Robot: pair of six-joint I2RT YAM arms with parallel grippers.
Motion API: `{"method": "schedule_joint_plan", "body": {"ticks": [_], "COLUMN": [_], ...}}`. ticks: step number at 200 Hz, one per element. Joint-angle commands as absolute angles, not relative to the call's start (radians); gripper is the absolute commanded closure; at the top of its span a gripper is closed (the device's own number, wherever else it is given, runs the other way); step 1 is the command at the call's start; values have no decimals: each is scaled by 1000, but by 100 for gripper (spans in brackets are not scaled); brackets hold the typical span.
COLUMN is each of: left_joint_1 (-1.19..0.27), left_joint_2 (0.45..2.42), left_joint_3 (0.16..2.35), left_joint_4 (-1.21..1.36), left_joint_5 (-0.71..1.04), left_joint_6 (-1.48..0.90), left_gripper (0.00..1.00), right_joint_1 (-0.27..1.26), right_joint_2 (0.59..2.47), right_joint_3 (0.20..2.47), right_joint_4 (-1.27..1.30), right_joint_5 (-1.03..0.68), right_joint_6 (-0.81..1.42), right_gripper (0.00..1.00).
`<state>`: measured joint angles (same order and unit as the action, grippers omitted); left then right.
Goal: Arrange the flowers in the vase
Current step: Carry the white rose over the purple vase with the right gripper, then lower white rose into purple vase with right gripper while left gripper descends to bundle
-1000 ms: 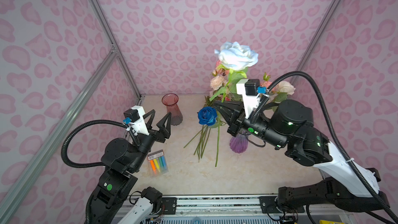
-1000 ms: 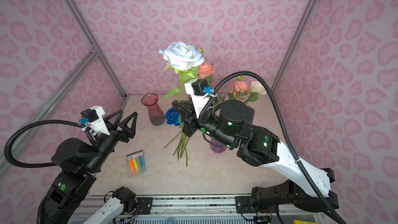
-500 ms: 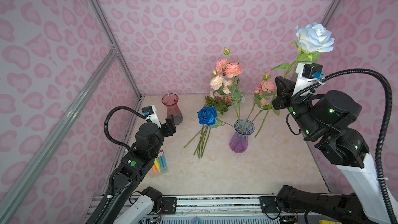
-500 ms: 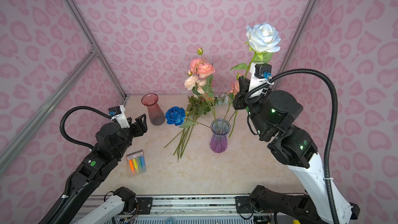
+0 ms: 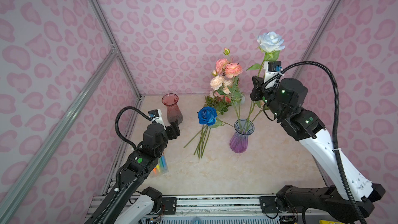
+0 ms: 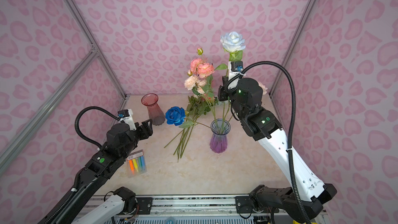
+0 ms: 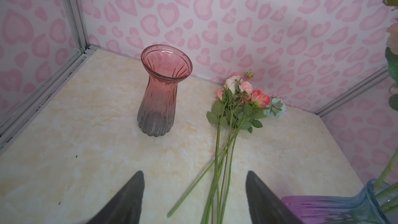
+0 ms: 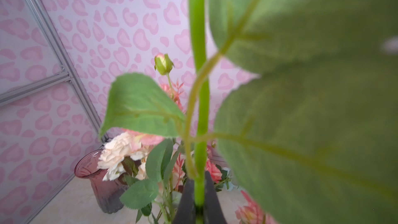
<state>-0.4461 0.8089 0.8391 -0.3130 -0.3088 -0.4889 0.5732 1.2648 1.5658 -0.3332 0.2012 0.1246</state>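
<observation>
Likely a robot test booth, pink heart-print walls (image 5: 193,18), aluminium frame (image 5: 113,49), marble-look tabletop (image 5: 237,173)

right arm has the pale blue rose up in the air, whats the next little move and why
Probably lower the right gripper toward the purple vase, steering the stem's lower end into its mouth. It is shut on the stem of the pale blue rose, held upright and high, and that vase already holds pink flowers. Where the stem's end sits is hidden.

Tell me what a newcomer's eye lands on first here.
A pale blue rose towers over everything at the right, its stem pinched in the right gripper. A deep blue rose glows mid-table, just left of the purple vase holding pink and peach blooms.
</observation>
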Motion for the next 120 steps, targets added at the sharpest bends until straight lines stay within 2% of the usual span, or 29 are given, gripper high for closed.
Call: {"method": "schedule_joint_plan", "body": {"ticks": [1, 25, 42, 87, 120], "left_joint_1": [-446, -445, -446, -446, -445], "left_joint_2": [836, 872, 888, 948, 1070], "left_joint_3": [825, 821, 823, 838, 889], "left_joint_4": [-247, -228, -221, -209, -244], "left_joint_5": [-269, -240, -226, -198, -187], "left_joint_6": [-519, -532, -535, -548, -542], "left_gripper": [25, 26, 26, 26, 27], "right_joint_1": [573, 586, 587, 600, 612], "right_joint_2": [1244, 1195, 1163, 1113, 998], "right_joint_3": [1426, 1283, 1231, 1221, 1177], "right_joint_4": [-261, -223, -215, -271, -293], "right_joint_5": [143, 147, 152, 177, 200], "right_joint_6": [229, 270, 285, 278, 292], "right_gripper": [97, 93, 82, 65, 62]}}
